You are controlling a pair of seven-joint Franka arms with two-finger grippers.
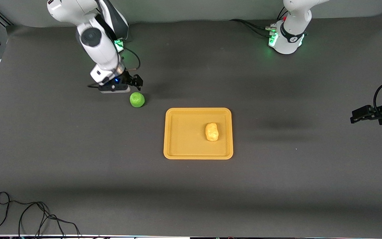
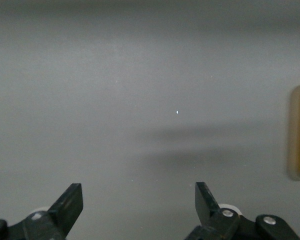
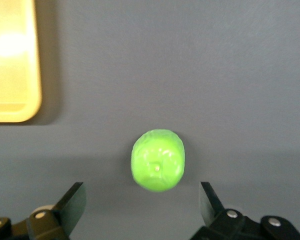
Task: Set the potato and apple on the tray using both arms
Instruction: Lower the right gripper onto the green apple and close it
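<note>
Centre frame sat the orange tray (image 1: 174,132), holding only the potato (image 1: 212,131), so half the job looked done. Upper left of it the green apple (image 1: 137,99) lay on bare table; the right gripper (image 1: 134,83) hung just above it, fingers spread, apparently lining up a grasp. At the right edge the left gripper (image 1: 355,117) waited, fingers spread, over bare table

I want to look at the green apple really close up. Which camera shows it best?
The right wrist view: the apple is big and centred there, on the table ahead of the right gripper's open jaws. The front view shows it small beside that gripper. The left wrist view doesn't show it.
</note>
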